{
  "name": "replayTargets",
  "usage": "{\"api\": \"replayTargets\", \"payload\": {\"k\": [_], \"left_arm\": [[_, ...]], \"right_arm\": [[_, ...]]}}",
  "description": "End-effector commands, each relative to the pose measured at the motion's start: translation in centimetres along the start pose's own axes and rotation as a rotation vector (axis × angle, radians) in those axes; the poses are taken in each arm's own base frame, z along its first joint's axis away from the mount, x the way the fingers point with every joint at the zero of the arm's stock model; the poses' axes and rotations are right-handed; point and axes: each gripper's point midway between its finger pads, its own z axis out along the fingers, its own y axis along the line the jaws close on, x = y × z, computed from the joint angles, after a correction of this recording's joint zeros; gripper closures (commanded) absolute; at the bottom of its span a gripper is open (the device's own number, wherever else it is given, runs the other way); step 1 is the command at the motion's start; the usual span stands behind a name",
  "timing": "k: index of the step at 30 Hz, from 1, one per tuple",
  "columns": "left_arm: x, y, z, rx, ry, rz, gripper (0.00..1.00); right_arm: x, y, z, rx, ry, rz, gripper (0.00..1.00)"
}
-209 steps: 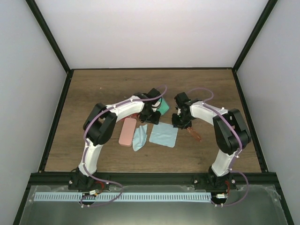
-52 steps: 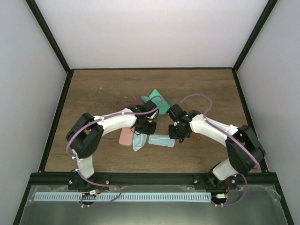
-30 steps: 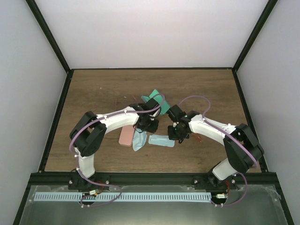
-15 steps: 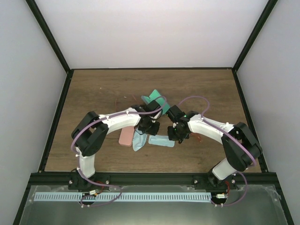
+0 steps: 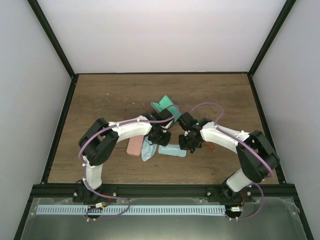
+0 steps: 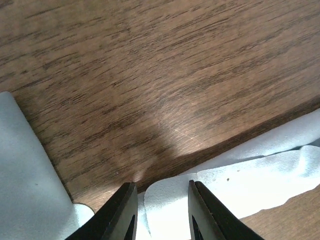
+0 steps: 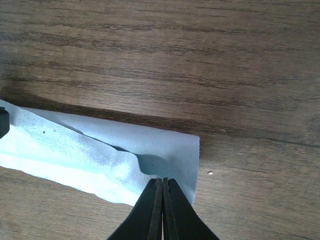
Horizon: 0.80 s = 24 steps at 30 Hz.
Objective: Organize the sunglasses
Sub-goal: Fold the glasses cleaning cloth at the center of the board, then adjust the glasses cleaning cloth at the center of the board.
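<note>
At the right end effector [image 7: 162, 183], clenched tips seem to pinch the pale blue folded cloth [image 7: 75, 150], likely to tidy it. Over its other end, the left end effector [image 6: 161, 187] hangs parted, gripping nothing. On the brown wooden tabletop [image 5: 100, 95], the thin orange-red sunglasses [image 5: 210, 146] lie beside the right arm, and the thin red wire-armed sunglasses [image 5: 127, 107] lie beyond the left arm, both untouched.

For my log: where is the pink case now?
Top view, left of centre on the table: the pink case lies just left of a crumpled light blue cloth.
</note>
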Motion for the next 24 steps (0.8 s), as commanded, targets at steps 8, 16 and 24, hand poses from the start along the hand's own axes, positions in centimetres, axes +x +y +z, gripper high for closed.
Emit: {"api": "replayTargets", "payload": {"k": [8,16,24], "left_arm": [[1.0,1.0,1.8,-0.047,0.048,0.007,0.71],[0.6,1.0,1.2,-0.056,0.025,0.008,0.77],[-0.3,0.7,-0.2,-0.051,-0.015,-0.001,0.81]], "right_arm": [[-0.5,0.4,-0.1,0.007,-0.018,-0.019,0.99],[-0.5,0.4,-0.1,0.007,-0.016,-0.022,0.99],[-0.4,0.3,0.2,0.011,-0.012,-0.023,0.99]]}}
